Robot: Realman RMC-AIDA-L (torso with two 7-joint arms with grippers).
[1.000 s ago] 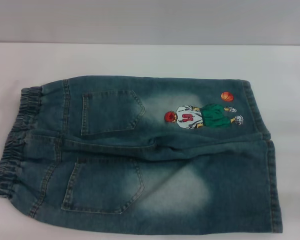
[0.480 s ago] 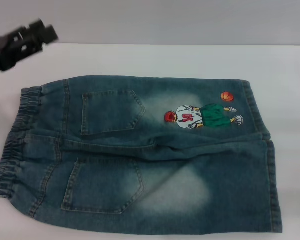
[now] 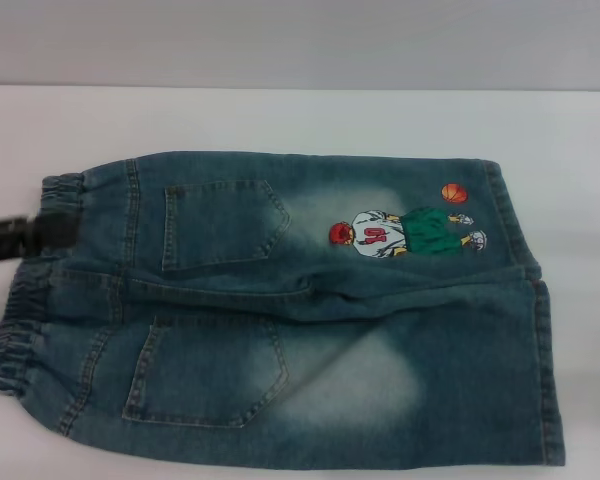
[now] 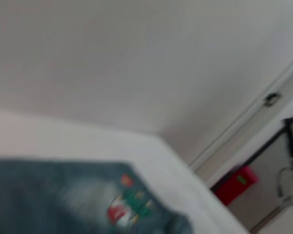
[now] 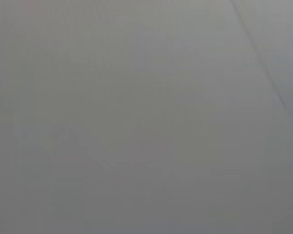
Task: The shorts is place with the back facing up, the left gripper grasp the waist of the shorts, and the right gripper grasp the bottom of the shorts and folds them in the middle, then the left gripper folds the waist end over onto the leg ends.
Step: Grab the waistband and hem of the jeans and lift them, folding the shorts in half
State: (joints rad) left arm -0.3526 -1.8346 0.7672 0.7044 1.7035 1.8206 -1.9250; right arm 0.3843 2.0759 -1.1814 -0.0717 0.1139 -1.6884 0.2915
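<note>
Lying flat on the white table [image 3: 280, 115], back pockets up, the shorts [image 3: 300, 310] are spread with the waist [image 3: 25, 320] on the robot's left and the leg hems [image 3: 545, 370] on its right. From the head camera, the left gripper [image 3: 50, 232] shows as a dark blur over the waist; whether it is clenched or released I cannot tell. Only the left wrist camera catches a red box [image 4: 235, 184] beyond the table. The right gripper appears nowhere.
</note>
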